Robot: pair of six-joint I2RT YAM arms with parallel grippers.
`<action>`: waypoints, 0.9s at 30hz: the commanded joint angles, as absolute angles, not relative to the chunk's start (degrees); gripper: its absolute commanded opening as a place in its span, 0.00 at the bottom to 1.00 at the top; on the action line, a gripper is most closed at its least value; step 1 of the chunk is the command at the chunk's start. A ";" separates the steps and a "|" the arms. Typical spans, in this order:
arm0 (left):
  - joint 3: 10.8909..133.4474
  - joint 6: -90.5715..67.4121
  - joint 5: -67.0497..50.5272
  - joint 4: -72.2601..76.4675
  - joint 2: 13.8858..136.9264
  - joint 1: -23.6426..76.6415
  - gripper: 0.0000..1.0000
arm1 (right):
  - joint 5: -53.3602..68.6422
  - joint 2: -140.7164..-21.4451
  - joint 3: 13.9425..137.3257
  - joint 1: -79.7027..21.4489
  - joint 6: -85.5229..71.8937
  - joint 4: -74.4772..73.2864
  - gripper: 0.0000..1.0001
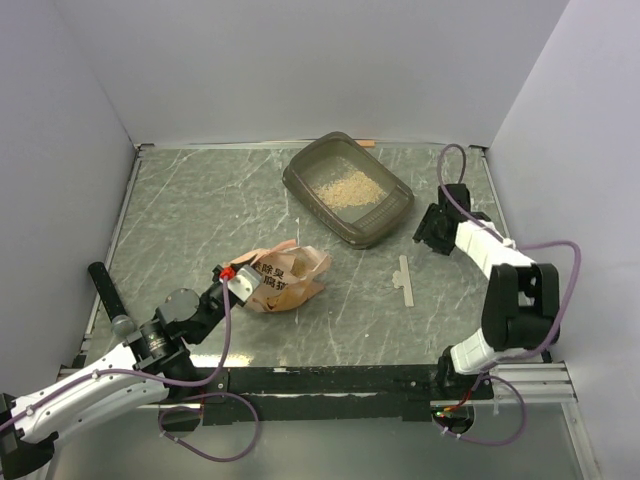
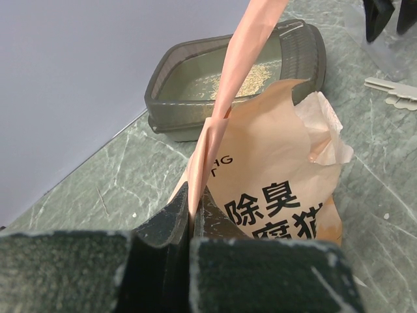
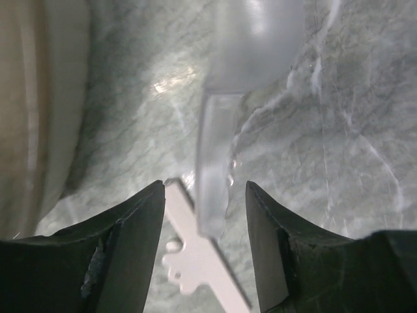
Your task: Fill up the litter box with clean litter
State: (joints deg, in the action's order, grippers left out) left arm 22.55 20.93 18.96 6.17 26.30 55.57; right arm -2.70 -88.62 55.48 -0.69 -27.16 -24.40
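Count: 1 litter box (image 1: 371, 232), 1 bag (image 1: 290, 272), 1 heap of clean litter (image 1: 345, 187), 2 arms.

Litter box sits at the far side of the table (image 1: 200, 200), right of centre, flat on the surface. The litter is a thin tan patch on its floor; most of the floor is bare.

Left gripper (image 2: 194, 195): jaws closed, pinching a fold of the orange-pink bag's film. The bag lies crumpled mid-table, near the litter box but apart from it, with black printed characters facing up.

Right gripper (image 3: 203, 192): jaws apart, holding nothing, hanging just right of the litter box. Below it are 1 flat white strip (image 3: 195, 254) and 1 clear plastic piece (image 3: 254, 45), both on the table. Can't tell what the clear piece is.
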 commanded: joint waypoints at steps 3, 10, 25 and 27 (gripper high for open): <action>25.40 22.06 19.86 9.40 26.10 55.81 0.01 | -0.27 -74.46 58.01 -4.28 -23.48 -24.79 0.62; 26.88 23.29 20.21 8.79 23.03 55.72 0.01 | 11.98 -67.50 63.19 -18.89 -11.53 -22.41 0.65; 40.17 22.24 17.14 -8.96 20.04 55.72 0.01 | 69.50 -77.07 56.87 -21.62 -3.70 -4.14 0.68; 40.60 21.71 16.96 -9.75 18.72 55.81 0.01 | 71.79 -77.60 56.17 -22.32 -1.34 -3.69 0.68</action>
